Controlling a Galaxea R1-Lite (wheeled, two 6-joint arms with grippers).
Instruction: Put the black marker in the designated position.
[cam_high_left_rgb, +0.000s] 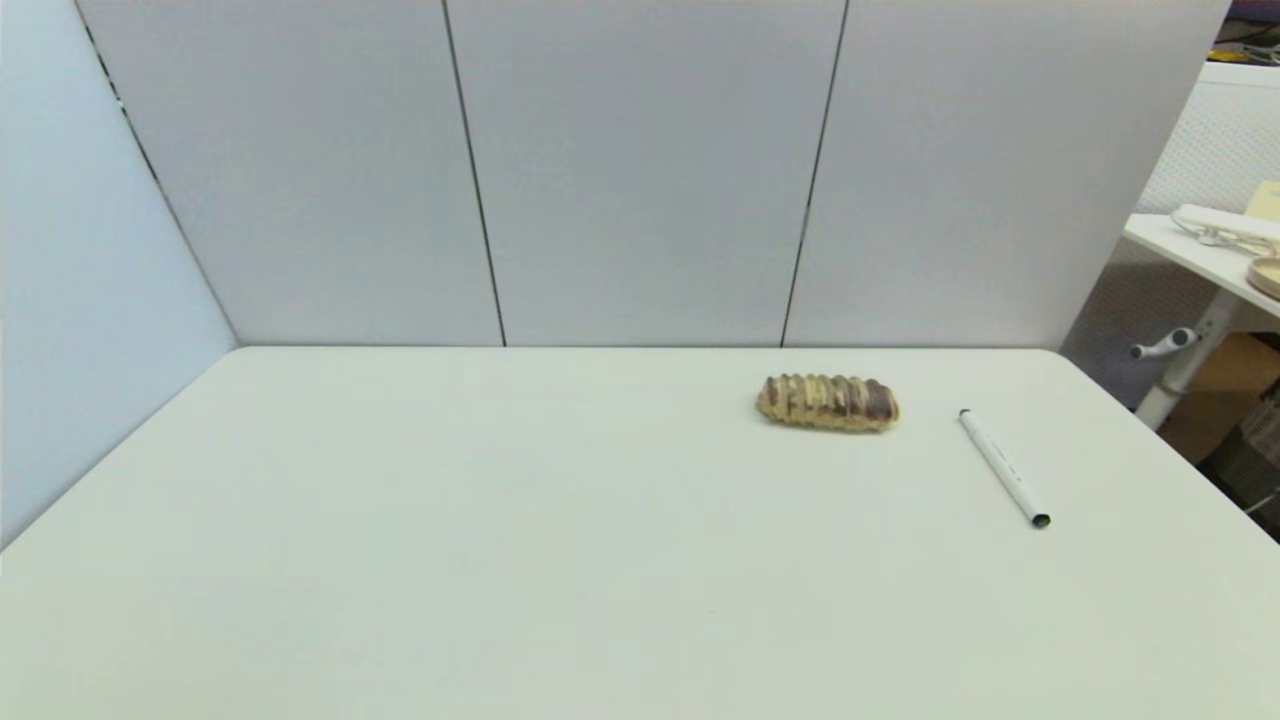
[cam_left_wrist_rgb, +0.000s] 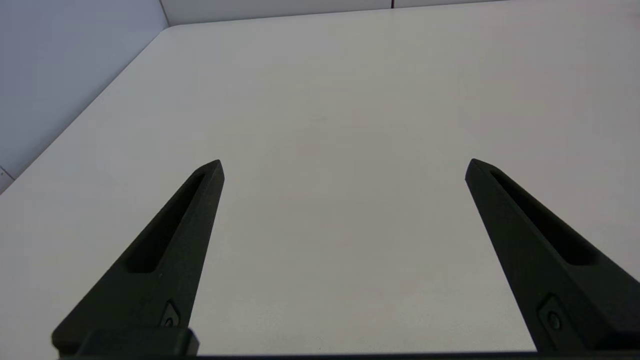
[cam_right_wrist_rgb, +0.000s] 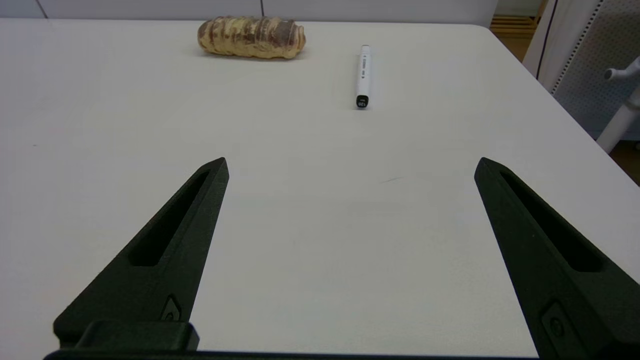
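The black marker (cam_high_left_rgb: 1003, 467), a slim white pen with dark tips, lies flat on the white table (cam_high_left_rgb: 500, 560) at the right, a short way right of the ridged brown-and-tan bread loaf (cam_high_left_rgb: 828, 402). In the right wrist view the marker (cam_right_wrist_rgb: 363, 76) and the loaf (cam_right_wrist_rgb: 251, 37) lie well beyond my right gripper (cam_right_wrist_rgb: 351, 162), which is open and holds nothing. My left gripper (cam_left_wrist_rgb: 344, 165) is open too, over bare tabletop on the left side. Neither arm shows in the head view.
Grey partition panels (cam_high_left_rgb: 640, 170) close off the back and left of the table. The table's right edge (cam_high_left_rgb: 1170, 440) drops off beside a neighbouring white desk (cam_high_left_rgb: 1205, 255) with its leg and crank handle.
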